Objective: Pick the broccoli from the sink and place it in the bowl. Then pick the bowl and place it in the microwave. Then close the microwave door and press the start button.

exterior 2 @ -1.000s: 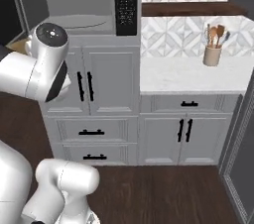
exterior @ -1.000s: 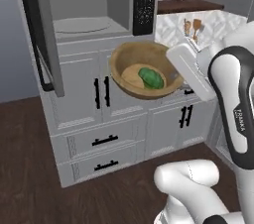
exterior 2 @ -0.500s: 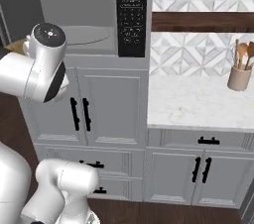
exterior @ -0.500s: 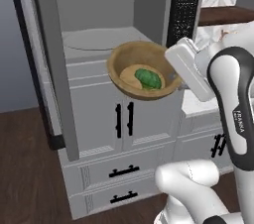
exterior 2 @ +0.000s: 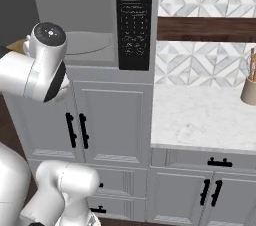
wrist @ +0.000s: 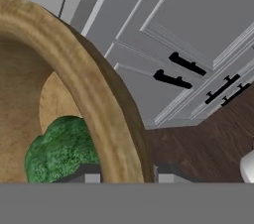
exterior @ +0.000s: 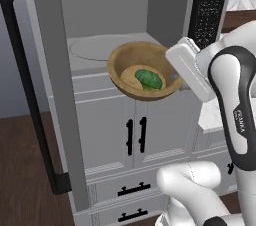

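The bowl (exterior: 144, 72) is to be kept level and carried straight through the open microwave (exterior: 110, 30) front, then lowered onto the turntable (exterior: 97, 47) with the door (exterior: 52, 95) cleared. The rim is clamped between the fingers of the gripper (wrist: 124, 176). The broccoli (exterior: 150, 78) lies inside the bowl, just beside the grip.

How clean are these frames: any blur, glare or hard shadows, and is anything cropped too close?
Left base view: sharp, flat even light, no glare; the bowl shades its own inside softly around the broccoli. Right base view: equally crisp, with the microwave keypad too small to read. Hand view: the bowl rim sits very close and is cut off by the frame, and the broccoli looks soft and grainy.
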Robot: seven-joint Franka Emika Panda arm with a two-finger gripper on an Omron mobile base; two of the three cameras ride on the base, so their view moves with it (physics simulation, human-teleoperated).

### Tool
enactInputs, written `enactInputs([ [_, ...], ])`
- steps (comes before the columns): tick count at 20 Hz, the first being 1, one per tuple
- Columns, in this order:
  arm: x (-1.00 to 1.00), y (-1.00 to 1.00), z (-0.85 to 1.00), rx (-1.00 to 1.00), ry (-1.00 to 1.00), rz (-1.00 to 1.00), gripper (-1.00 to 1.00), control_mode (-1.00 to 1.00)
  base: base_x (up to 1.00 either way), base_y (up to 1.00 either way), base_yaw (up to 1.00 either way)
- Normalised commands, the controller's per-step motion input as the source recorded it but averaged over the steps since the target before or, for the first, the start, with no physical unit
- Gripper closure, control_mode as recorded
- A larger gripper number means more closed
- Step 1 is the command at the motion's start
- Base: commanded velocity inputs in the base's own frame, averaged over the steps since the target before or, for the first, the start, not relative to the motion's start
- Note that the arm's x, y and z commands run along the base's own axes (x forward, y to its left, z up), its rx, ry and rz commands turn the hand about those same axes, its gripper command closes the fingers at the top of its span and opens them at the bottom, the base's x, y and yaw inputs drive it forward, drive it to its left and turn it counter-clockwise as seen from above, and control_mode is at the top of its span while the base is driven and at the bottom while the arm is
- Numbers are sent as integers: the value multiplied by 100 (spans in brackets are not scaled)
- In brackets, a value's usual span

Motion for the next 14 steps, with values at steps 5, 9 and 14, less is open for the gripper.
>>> enactInputs([
  [5,0,0,0,0,0,0,100,100,6,0,3],
  [9,0,0,0,0,0,0,100,100,14,0,0],
  [14,37,0,35,6,-3,0,100,-100,9,0,0],
])
